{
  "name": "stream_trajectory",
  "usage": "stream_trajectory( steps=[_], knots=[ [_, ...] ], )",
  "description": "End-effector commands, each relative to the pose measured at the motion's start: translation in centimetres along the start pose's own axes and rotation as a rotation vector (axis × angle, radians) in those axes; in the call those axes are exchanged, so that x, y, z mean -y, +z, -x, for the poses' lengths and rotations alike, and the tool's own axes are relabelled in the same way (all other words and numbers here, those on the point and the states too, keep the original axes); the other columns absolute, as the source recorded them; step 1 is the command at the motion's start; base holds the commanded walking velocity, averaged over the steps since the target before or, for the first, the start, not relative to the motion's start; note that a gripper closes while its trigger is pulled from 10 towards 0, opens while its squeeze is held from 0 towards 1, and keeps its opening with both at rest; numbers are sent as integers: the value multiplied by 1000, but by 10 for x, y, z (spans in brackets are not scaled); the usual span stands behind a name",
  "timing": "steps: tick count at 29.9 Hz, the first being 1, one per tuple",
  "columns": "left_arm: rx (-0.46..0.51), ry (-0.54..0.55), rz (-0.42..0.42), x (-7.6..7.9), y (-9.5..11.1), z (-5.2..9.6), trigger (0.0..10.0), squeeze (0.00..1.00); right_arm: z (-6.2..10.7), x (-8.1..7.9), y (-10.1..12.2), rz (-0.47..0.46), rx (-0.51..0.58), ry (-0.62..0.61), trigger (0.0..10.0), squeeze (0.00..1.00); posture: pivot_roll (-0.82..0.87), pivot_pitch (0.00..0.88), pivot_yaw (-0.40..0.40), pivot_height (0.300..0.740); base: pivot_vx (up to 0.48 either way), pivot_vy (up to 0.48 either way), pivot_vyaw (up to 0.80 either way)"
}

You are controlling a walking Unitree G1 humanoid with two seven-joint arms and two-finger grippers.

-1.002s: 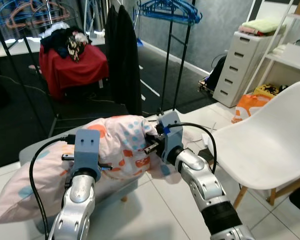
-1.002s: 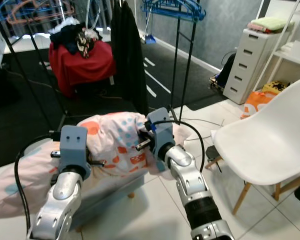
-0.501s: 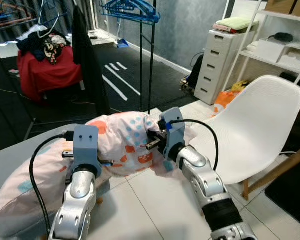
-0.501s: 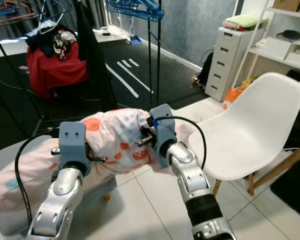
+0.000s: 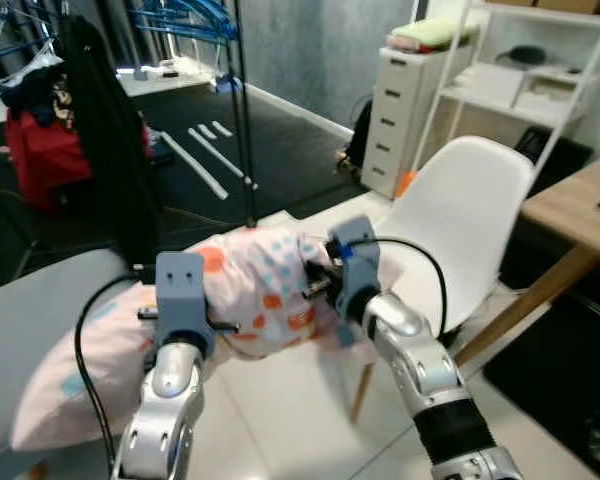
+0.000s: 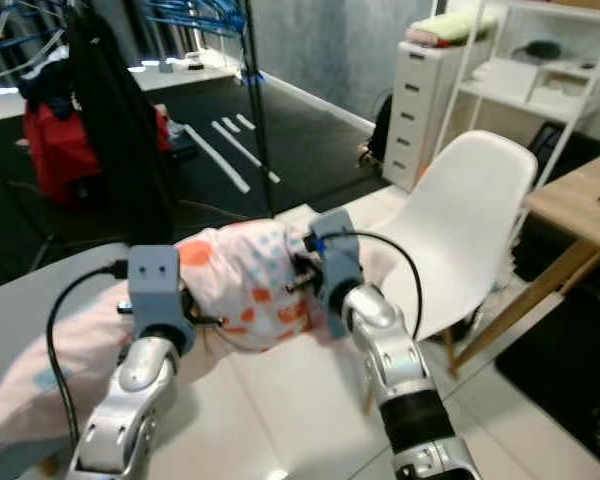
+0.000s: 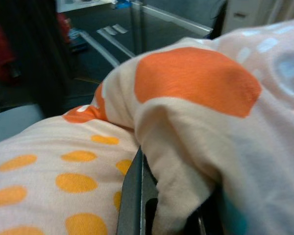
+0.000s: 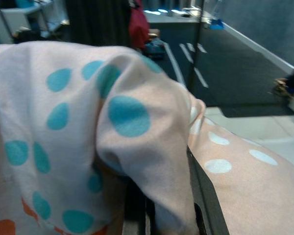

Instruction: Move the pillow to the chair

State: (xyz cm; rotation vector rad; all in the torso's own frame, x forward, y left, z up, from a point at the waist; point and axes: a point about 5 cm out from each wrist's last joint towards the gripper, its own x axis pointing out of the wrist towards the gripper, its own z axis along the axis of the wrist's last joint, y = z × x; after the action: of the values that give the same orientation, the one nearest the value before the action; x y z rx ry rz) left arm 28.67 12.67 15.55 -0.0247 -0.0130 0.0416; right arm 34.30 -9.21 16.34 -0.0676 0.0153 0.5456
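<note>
Pillow (image 5: 265, 290) aloft beside white chair (image 5: 450, 225).
Pinched by left gripper (image 7: 159, 215) and right gripper (image 8: 159, 210) over white tile floor (image 5: 280, 420); clothes rack (image 5: 195, 20) far left.

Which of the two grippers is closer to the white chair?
The right gripper, clamped on the pillow's chair-side end, close to the white chair's seat. The left gripper grips the pillow's opposite side, near the grey couch.
</note>
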Motion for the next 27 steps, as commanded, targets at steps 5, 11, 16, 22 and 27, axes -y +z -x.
stream_trajectory(
  steps=[5,11,16,22,27],
  knots=[
    [54,-10,8,-1,12,-1,10000,0,-5,-15,9,3,33,59,10000,0,-203,0,-9,740,420,0,0],
    [57,-9,13,-1,12,-1,10000,0,-5,-15,9,3,32,60,10000,0,-204,0,-12,740,480,0,0],
    [59,-16,14,0,12,-1,10000,0,-5,-16,10,4,33,64,10000,0,-201,0,-11,740,480,0,0],
    [64,-26,9,0,13,-2,10000,0,-6,-19,11,2,40,75,10000,0,-199,0,-7,740,480,0,0],
    [67,-31,6,-1,15,-2,10000,0,-6,-14,12,4,43,56,10000,0,-199,0,-6,740,480,0,0]
  ],
)
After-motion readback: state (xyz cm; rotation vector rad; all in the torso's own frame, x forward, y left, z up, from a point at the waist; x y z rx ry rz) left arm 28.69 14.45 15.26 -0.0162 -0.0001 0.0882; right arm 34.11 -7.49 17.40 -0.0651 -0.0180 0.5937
